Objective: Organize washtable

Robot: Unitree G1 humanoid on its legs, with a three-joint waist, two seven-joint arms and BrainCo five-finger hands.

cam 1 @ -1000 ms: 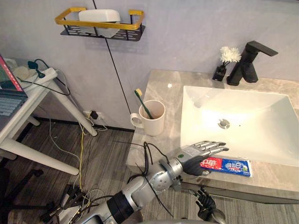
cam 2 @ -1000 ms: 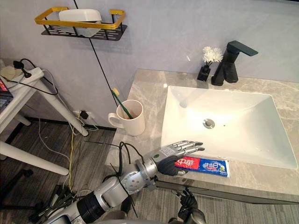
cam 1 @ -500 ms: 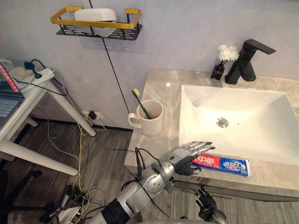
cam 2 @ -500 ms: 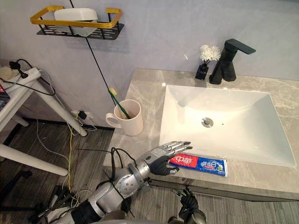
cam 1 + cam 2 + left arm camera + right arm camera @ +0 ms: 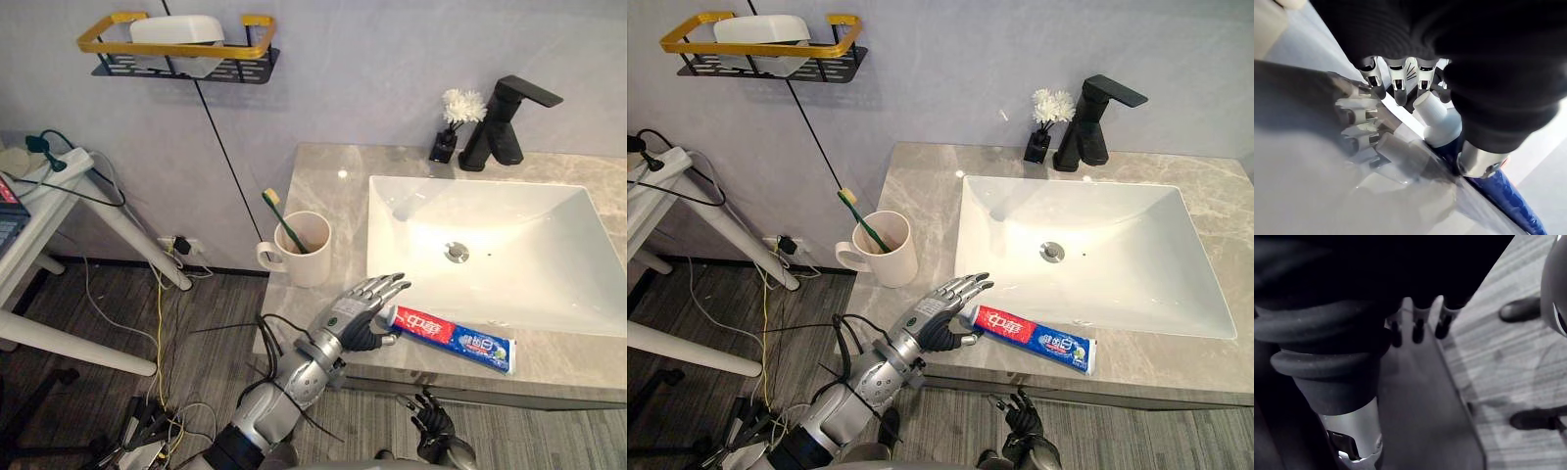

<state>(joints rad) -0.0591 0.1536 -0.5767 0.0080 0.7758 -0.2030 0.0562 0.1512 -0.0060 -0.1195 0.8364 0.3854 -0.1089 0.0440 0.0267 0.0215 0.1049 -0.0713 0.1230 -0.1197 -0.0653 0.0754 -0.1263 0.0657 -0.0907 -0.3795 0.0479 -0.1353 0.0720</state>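
A red and blue toothpaste tube (image 5: pixel 453 336) lies slanted on the stone counter (image 5: pixel 323 181), along its front edge just before the sink. My left hand (image 5: pixel 358 309) is at the tube's white cap end (image 5: pixel 1431 110). Its fingers (image 5: pixel 963 287) stretch out straight above the cap and its thumb (image 5: pixel 958 340) sits below it. I cannot tell whether the thumb touches the tube. A cream mug (image 5: pixel 302 250) holding a green toothbrush (image 5: pixel 278 208) stands on the counter left of the hand. My right hand (image 5: pixel 431 429) hangs idle below the counter edge, fingers (image 5: pixel 1418 328) relaxed.
A white rectangular sink (image 5: pixel 490 245) takes up the counter's right part, with a black faucet (image 5: pixel 505 122) and a small vase of white flowers (image 5: pixel 451 122) behind it. A yellow-railed wall shelf (image 5: pixel 176 54) holds a white dish. A white side table (image 5: pixel 44 206) with cables stands left.
The view has shifted. My left hand has drawn back along the tube, from over its red part to its cap end. The tube now lies slanted instead of level.
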